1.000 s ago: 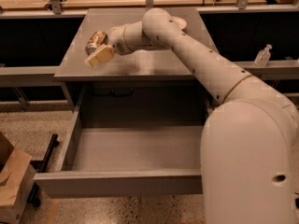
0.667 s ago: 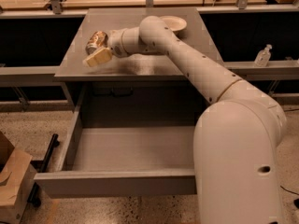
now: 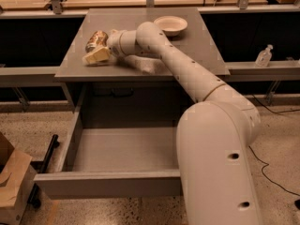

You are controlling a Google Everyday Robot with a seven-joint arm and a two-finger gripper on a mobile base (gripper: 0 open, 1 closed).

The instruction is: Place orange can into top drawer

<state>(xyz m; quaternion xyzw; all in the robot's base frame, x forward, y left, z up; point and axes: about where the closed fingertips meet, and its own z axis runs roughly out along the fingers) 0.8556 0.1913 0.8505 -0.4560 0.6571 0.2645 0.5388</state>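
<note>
Grey laminate covers the table (image 3: pixel 206 55), which carries the task items above the top drawer (image 3: pixel 122 150). The drawer is pulled fully out; its plain grey interior shows nothing in it, and its flat front panel faces the camera.

The orange can (image 3: pixel 96 40) lies on its side near the left edge of the table, orange-brown with pale patches. Its print is too small to read.

The hand (image 3: pixel 97 54) is at the can, low over the table, with its cream-coloured tip just in front of the can on the camera side. The hand is spread wide open, not closed on the can. The white arm (image 3: pixel 187 69) reaches from the robot's body (image 3: pixel 220 168) at lower right, diagonally across the table to the can.

A white bowl (image 3: pixel 170 25) stands upright towards the rear of the table, well apart from the can. A clear bottle (image 3: pixel 264 56) stands on the ledge to the right. A cardboard box (image 3: pixel 11 182) sits on the floor at lower left.
</note>
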